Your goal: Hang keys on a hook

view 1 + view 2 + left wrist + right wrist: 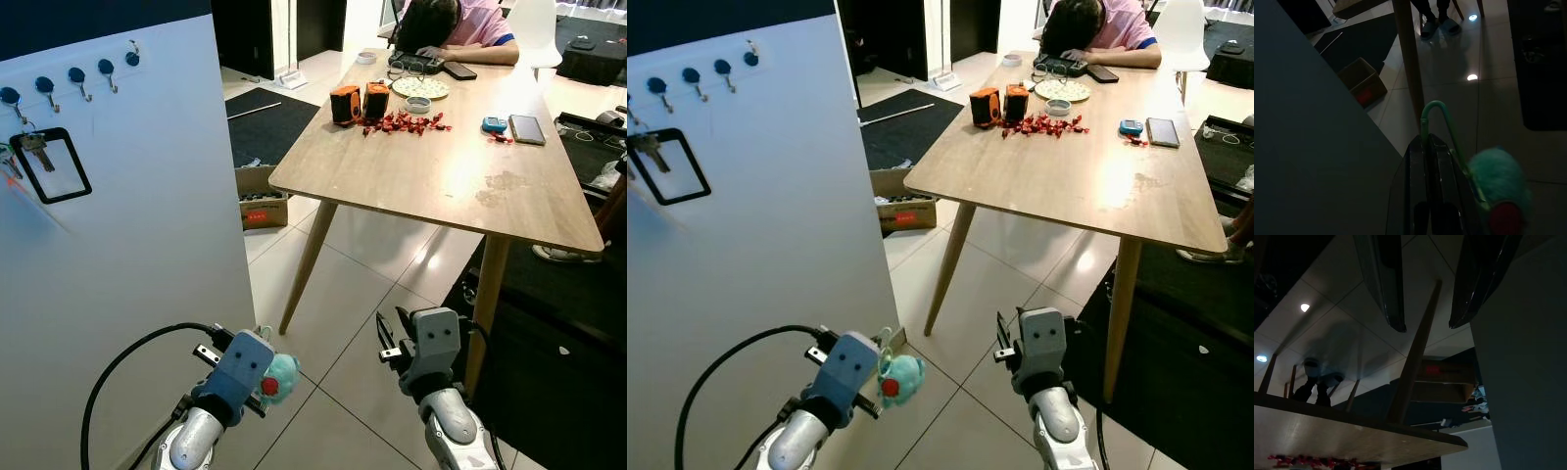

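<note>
Both arms ride low: my left gripper has its fingers clamped on the keys, the right gripper is spread and empty, and next I must lift toward a free hook on the board.

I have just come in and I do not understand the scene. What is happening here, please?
A humanoid robot stands beside a white board with a row of blue hooks. Its left tool is shut on a green key ring with a fluffy teal charm, held low, well below the hooks. Another key set with a black badge holder hangs there already. The right tool is open and holds nothing. A person rests on the wooden table.
</note>
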